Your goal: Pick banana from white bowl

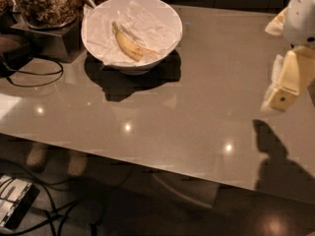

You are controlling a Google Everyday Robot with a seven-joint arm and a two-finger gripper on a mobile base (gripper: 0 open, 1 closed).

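Observation:
The banana (129, 44) is yellow and curved, with a greenish stem pointing to the far left. It lies on crumpled white paper inside the white bowl (167, 48), which stands at the far left of the grey table. My gripper (281, 93) hangs at the right edge of the view, well to the right of the bowl and above the table. Its pale yellow fingers (285, 82) point down and left. It holds nothing that I can see.
A glass jar of brown nuts (45, 4) stands on a dark box (54, 41) left of the bowl. A black cable (34, 77) loops on the table's left side. The table's front edge (147, 166) runs across the lower view, with floor, cables and a device (15, 205) below it.

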